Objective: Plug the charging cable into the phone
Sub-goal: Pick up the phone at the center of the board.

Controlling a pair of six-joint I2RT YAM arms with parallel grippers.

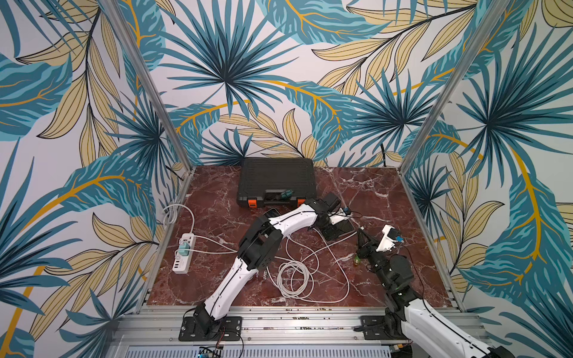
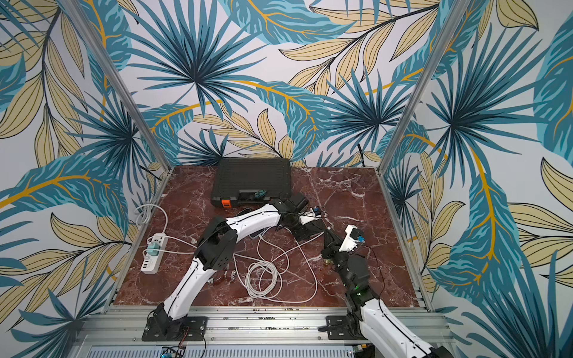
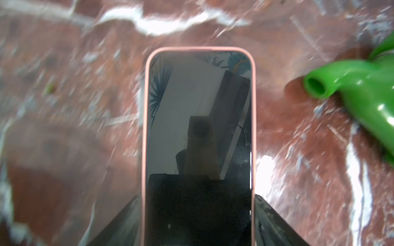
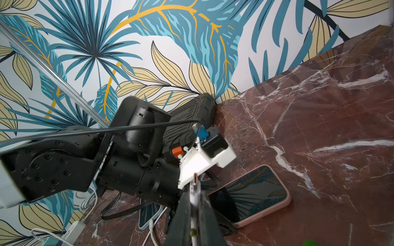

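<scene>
- Nearest, a white cable [image 1: 293,279] lies in loose coils on the red marble surface [image 1: 217,288], between the two arms.
- The right hand [image 4: 195,191] is clenched on the cable's plug end. The metal tip sticks out past the fingers and stands clear of the phone, not in its port.
- A green plastic thing [image 1: 357,259] lies just beside the right arm.
- At the left edge sits a white power strip [image 1: 183,252] with a charger plugged in.
- Farther back, right of centre, the phone [image 3: 198,117] lies on the surface in a pink case, its dark screen up.
- The left hand [image 3: 197,198] is grasping it, with a finger against each long side at one end.
- A second phone [image 4: 149,213], pale blue, lies under the left arm with a white lead in it.
- Farthest, a black case [image 1: 276,179] with orange latches sits against the back wall.
</scene>
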